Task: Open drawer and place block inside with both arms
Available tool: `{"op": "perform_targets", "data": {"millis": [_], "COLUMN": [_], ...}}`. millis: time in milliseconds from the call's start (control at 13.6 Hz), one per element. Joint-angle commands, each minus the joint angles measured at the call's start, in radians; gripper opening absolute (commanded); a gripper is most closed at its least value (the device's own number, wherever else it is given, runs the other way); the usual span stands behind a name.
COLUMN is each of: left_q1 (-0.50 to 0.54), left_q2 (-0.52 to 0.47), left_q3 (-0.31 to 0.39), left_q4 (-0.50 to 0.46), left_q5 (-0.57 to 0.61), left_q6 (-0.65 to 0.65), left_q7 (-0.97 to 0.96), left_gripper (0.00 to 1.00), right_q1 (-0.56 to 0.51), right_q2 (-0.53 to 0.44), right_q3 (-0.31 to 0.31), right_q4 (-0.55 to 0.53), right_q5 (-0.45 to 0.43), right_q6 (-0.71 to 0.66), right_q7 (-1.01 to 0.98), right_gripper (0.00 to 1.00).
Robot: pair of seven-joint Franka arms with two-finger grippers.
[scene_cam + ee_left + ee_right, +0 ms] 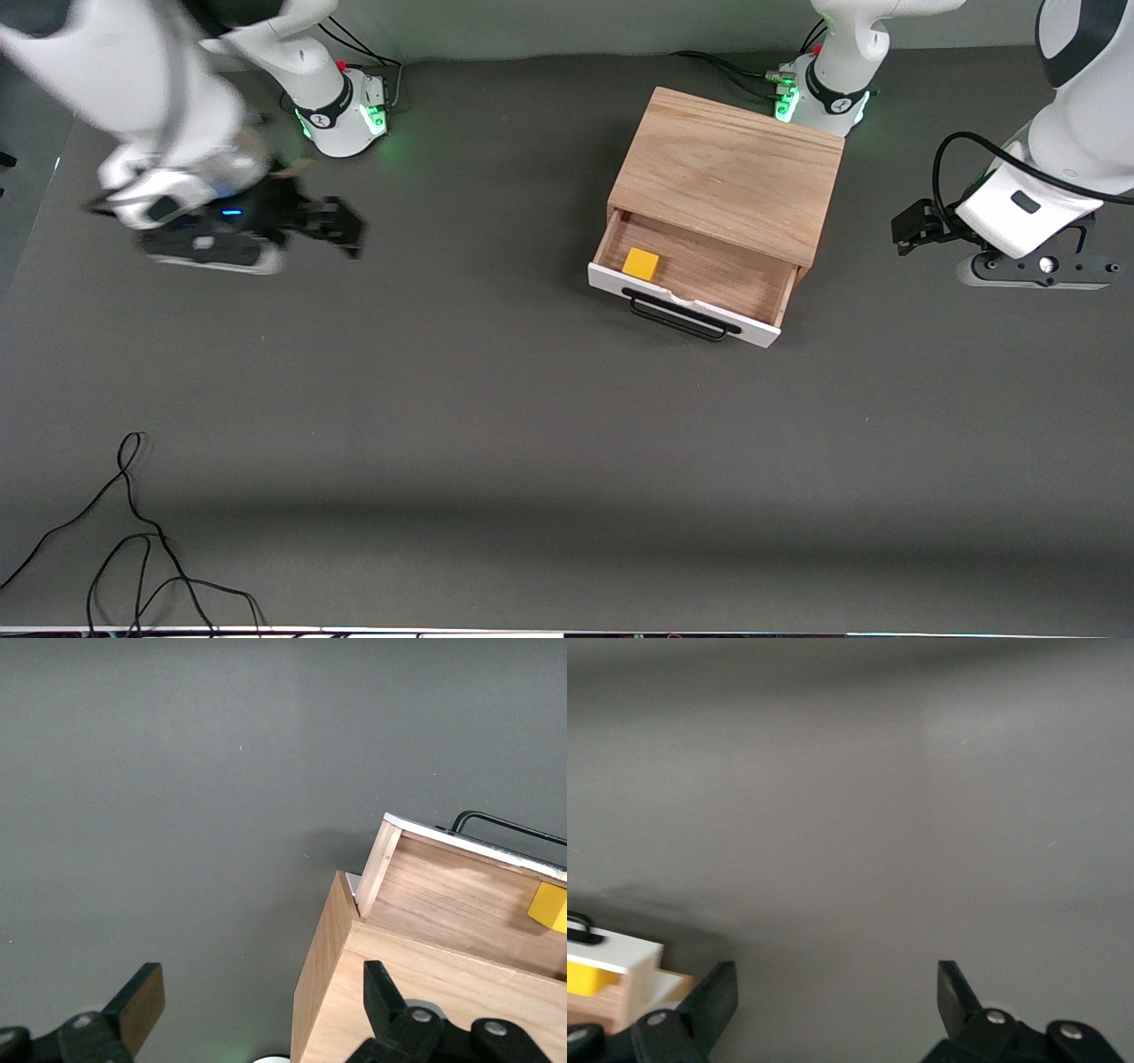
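Observation:
The drawer point(709, 270) stands pulled out of the light wooden box point(731, 173), with its white front panel and black bar handle point(678, 317) toward the front camera. The yellow block point(640, 263) lies inside the drawer, at the corner toward the right arm's end. My left gripper point(912, 226) is open and empty over the table beside the box; its wrist view shows the box corner point(328, 974), the drawer point(461, 895) and the block point(551, 906) past the open gripper point(264, 997). My right gripper point(341, 226) is open and empty over bare table point(837, 997), well apart from the box.
Loose black cables point(133, 540) lie near the table's front edge toward the right arm's end. The green-lit arm bases point(350, 111) point(819, 93) stand along the table's back edge, one close to the box.

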Motion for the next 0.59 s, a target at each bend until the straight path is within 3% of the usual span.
{"op": "perform_targets", "data": {"millis": [0,293,513], "left_q1": [0.005,0.005,0.005], "left_q2": [-0.013,-0.015,-0.013], "left_q3": [-0.002,-0.002,-0.002], "left_q4": [-0.006,-0.008,-0.008], "left_q5": [-0.006,-0.006,-0.006], "left_q6": [-0.015,-0.019,-0.019], "left_q7": [0.016,0.016,0.016], "left_gripper": [1.00,1.00,1.00], "right_q1": [-0.126,-0.290,-0.298], "right_q2": [-0.078,-0.080,-0.078], "right_q3": [0.018,0.015,-0.023], "right_q4": [-0.106,-0.113,-0.108], "right_q5": [0.006,-0.005,-0.054], "right_q6": [0.024,0.024,0.023], "right_q7": [-0.205,-0.392,-0.446], "right_gripper": [1.00,1.00,1.00]}}
